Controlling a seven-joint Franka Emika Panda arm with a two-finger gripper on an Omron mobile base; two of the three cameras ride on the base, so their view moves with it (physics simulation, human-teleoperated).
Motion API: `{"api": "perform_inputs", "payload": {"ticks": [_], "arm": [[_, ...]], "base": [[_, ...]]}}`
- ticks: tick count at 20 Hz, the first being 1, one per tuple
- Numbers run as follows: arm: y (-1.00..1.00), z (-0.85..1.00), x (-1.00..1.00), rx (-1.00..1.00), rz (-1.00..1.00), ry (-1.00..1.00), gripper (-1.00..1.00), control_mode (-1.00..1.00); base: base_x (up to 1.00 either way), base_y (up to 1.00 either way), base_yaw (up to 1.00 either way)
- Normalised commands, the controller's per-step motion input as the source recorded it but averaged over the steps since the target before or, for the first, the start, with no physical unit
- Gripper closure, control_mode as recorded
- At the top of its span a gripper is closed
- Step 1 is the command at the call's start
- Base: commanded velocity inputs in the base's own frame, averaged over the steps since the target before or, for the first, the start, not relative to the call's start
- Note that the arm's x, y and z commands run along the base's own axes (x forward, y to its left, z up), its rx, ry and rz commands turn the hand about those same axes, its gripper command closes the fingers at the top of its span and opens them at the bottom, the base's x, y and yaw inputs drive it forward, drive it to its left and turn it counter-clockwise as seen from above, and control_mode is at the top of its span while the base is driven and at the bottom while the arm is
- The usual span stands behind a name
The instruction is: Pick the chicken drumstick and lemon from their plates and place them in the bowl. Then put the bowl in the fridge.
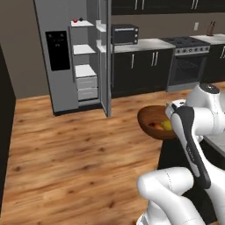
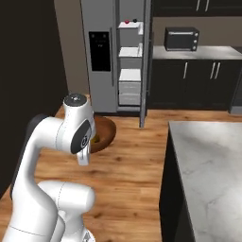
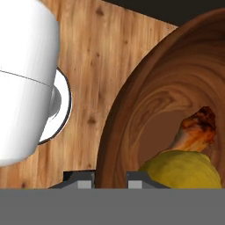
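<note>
The brown wooden bowl [image 1: 149, 117] hangs above the wood floor, held by its rim. In the hand view my gripper [image 3: 110, 179] is shut on the bowl's [image 3: 145, 110] rim, one fingertip [image 3: 79, 178] outside and one inside. The yellow lemon [image 3: 184, 169] and the reddish-brown chicken drumstick [image 3: 196, 129] lie inside it, seen also as lemon [image 1: 167, 125] and drumstick [image 1: 152, 125]. My arm hides most of the bowl [image 2: 106, 132] in the right base view. The grey fridge [image 1: 57, 57] stands across the floor with one door [image 1: 104, 57] open, showing white shelves [image 2: 130, 51].
A marble counter [image 2: 208, 160] lies to my right. Dark cabinets carry a microwave [image 1: 125, 34], with a stove [image 1: 189, 57] beside them. A small red item [image 1: 75, 20] sits on the fridge's top shelf. Open wood floor [image 1: 79, 149] lies between me and the fridge.
</note>
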Motion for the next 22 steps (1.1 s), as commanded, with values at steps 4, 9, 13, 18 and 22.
{"api": "perform_inputs", "payload": {"ticks": [4,9,13,18,22], "arm": [[0.0,0.0,0.0,0.0,0.0,0.0,1.0,1.0],[0.0,0.0,0.0,0.0,0.0,0.0,1.0,1.0],[0.0,0.0,0.0,0.0,0.0,0.0,1.0,1.0],[0.0,0.0,0.0,0.0,0.0,0.0,1.0,1.0],[0.0,0.0,0.0,0.0,0.0,0.0,1.0,1.0]], "base": [[0.76,0.48,-0.07],[0.76,0.47,-0.08],[0.78,0.44,-0.11],[0.77,0.47,-0.09],[0.75,0.53,-0.01]]}}
